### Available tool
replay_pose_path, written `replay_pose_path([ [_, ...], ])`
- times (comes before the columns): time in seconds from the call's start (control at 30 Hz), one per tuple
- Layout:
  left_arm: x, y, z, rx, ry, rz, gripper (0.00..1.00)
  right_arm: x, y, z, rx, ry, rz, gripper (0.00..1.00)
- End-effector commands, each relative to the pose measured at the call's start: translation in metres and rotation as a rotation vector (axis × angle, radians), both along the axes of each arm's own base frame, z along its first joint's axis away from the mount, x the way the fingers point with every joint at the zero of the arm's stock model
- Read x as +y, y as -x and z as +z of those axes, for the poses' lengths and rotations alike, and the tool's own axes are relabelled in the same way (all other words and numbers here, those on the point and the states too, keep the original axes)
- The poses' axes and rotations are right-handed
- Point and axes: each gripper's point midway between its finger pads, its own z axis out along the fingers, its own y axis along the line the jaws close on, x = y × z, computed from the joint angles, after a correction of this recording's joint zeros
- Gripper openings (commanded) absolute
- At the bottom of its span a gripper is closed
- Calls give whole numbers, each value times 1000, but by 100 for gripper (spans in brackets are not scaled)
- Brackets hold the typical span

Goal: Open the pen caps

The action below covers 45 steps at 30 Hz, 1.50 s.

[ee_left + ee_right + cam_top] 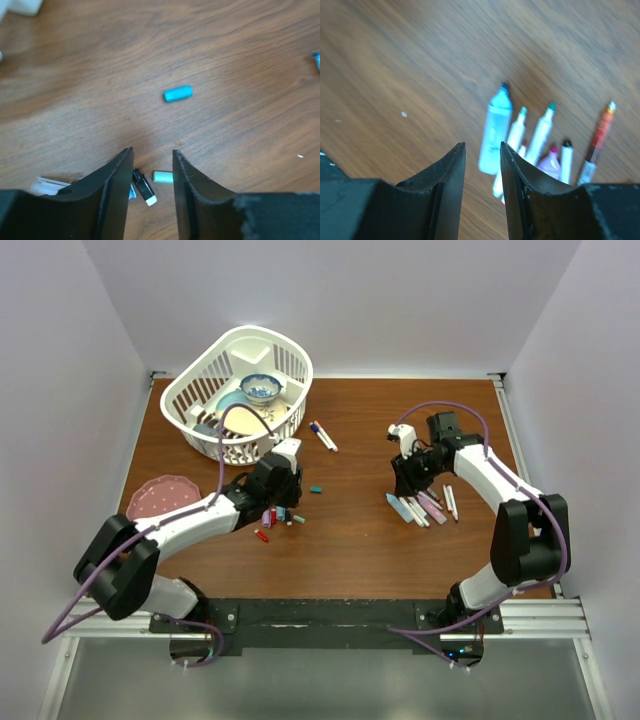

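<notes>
My left gripper (152,155) is open and empty, low over a cluster of loose pen caps (277,517). Between its fingers lie a black cap (143,186) and a mint-green one (162,176). A teal cap (178,93) lies apart ahead; it also shows in the top view (316,489). A red cap (261,536) lies nearest the front. My right gripper (482,147) is open and empty above a row of uncapped pens (425,507). The right wrist view shows a light-blue pen (495,130), white pens (540,132) and a red one (597,142). Two capped pens lie by the basket.
A white basket (240,390) holding bowls stands at the back left. A pink plate (160,496) sits at the left edge. White walls close in the wooden table on three sides.
</notes>
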Motion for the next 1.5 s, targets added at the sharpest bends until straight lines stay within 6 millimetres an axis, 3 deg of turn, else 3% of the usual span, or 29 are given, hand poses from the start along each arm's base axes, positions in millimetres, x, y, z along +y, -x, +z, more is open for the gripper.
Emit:
replay_pose_path([
  [0.0,-13,-6,69,-156,92,-83,45,37,-15,30,-23,-217,38,39],
  [0.07,-11,-3,91,-199,95,-109,55,46,-31,43,-19,-266,17,40],
  [0.1,-7,-1,111,-243,114,-104,59,51,-38,33,25,-275,7,40],
  [0.13,-2,1,119,-255,112,-99,65,57,-53,46,20,-290,-12,40],
  [0.17,2,1,134,-291,112,-96,75,61,-60,46,31,-287,-18,40],
  [0.2,11,4,155,-346,123,-83,79,69,-64,43,54,-279,-10,41],
  [0.23,19,7,161,-358,105,-76,82,73,-81,39,69,-251,-42,41],
  [0.3,34,12,186,-440,69,-75,84,88,-93,30,88,-214,-52,44],
  [0.43,68,21,187,-506,-72,-55,84,115,-139,16,81,-169,-177,49],
  [0.5,86,25,167,-516,-125,-6,86,123,-154,13,37,-151,-207,51],
  [0.53,88,25,169,-546,-107,11,86,131,-166,18,9,-176,-254,52],
  [0.6,88,31,159,-576,-91,-22,89,138,-176,6,-19,-131,-279,54],
  [0.63,85,31,163,-605,-82,-41,89,143,-185,13,-47,-133,-281,54],
  [0.7,91,29,165,-612,-102,-20,90,145,-194,-3,-61,-73,-300,54],
  [0.73,94,28,164,-605,-112,-9,90,149,-200,3,-80,-71,-303,54],
  [0.77,97,26,162,-596,-111,6,90,152,-202,-9,-72,-53,-302,54],
  [0.83,97,25,160,-588,-104,1,89,156,-213,-7,-97,-45,-312,54],
  [1.1,98,21,157,-575,-97,3,89,167,-223,-30,-120,25,-322,50],
  [1.33,98,20,157,-575,-92,2,89,162,-218,-46,-96,56,-323,44],
  [1.47,99,21,158,-577,-89,3,89,149,-219,-51,-119,124,-343,38],
])
